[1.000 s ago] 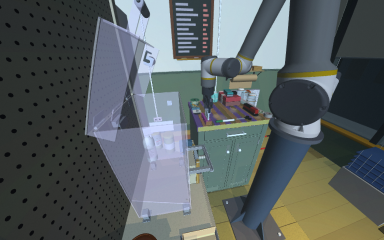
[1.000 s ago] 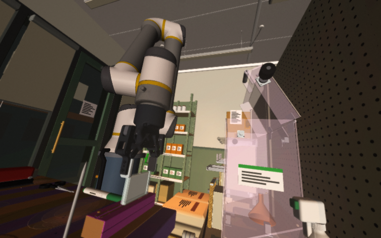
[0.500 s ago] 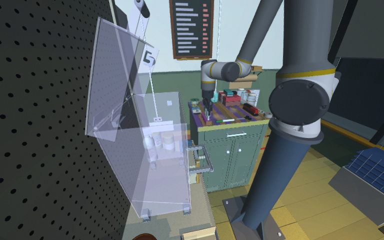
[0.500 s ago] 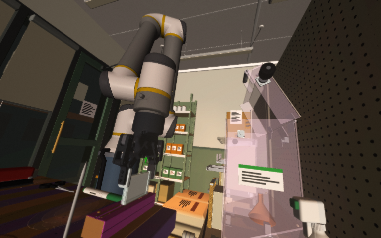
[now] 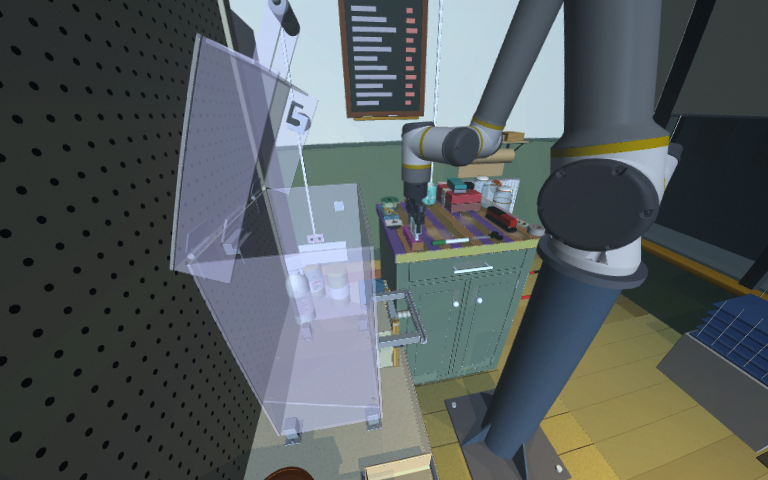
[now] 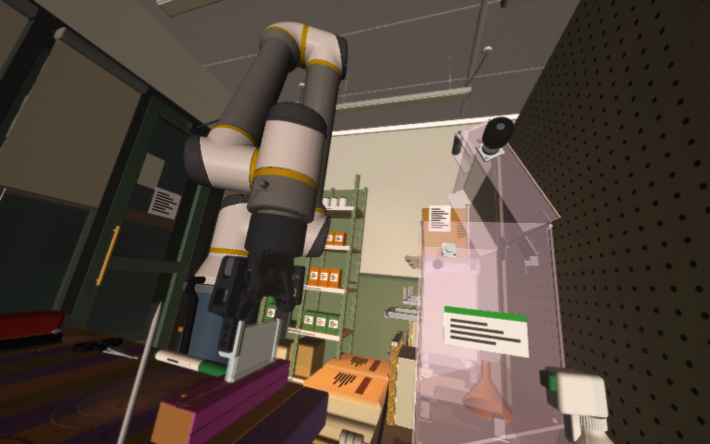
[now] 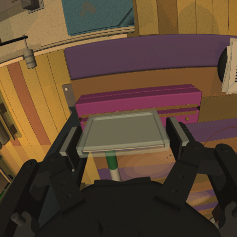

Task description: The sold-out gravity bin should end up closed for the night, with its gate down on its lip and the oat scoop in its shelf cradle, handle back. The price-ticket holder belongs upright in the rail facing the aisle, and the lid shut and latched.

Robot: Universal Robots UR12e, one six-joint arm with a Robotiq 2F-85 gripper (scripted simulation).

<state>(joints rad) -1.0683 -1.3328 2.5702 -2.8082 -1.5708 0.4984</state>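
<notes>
My gripper [image 7: 123,137] [image 6: 251,324] [image 5: 417,226] is open and holds nothing, its fingers standing on either side of the price-ticket holder [image 7: 123,133] [image 6: 252,350]. The holder is a clear grey plate that stands in the magenta rail [image 7: 139,102] [image 6: 230,400] on the striped counter. The clear gravity bin [image 5: 294,294] [image 6: 487,324] stands on the bench beside the pegboard, and its lid [image 5: 226,164] with a black knob [image 6: 497,132] is raised. I cannot make out the gate or the oat scoop.
Behind the counter hangs a menu board [image 5: 383,56], with tins and boxes [image 5: 470,195] along the counter's rear edge. A green-capped marker [image 6: 188,362] [image 5: 450,241] lies beside the rail. The arm's base column [image 5: 566,317] stands on the floor in front of the green cabinet [image 5: 459,317].
</notes>
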